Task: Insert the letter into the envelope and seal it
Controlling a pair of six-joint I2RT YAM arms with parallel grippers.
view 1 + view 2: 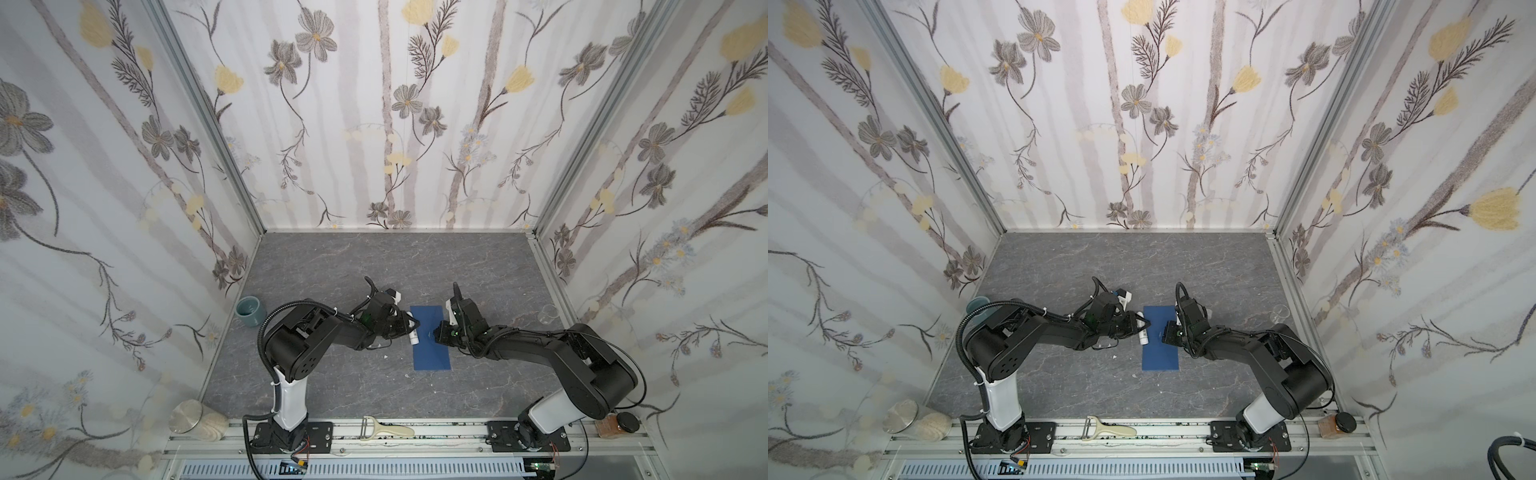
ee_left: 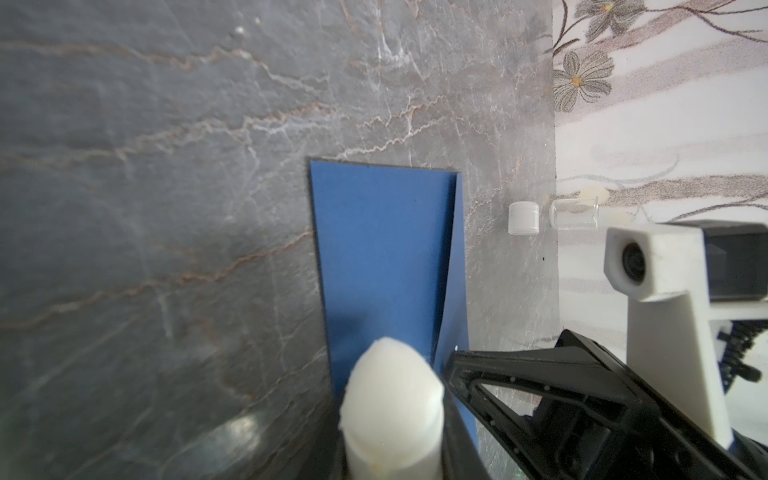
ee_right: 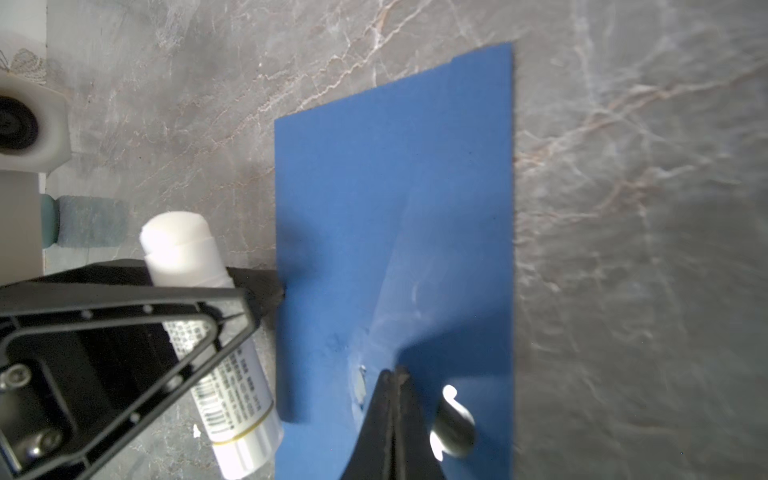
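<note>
The grey marble-patterned tabletop (image 1: pixel 374 266) carries a dark blue envelope (image 1: pixel 432 358) mid-table, a teal mug (image 1: pixel 248 312) near its left edge, and a clear glass beaker (image 1: pixel 548 314) at right, with possibly a white cap (image 2: pixel 523 218) beside it.

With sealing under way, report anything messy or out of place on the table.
White crumbs lie loose on the table beside the envelope, likely glue bits. A shiny smear streaks the envelope. The glue stick is uncapped; a white cap stands apart near the clear glass.
</note>
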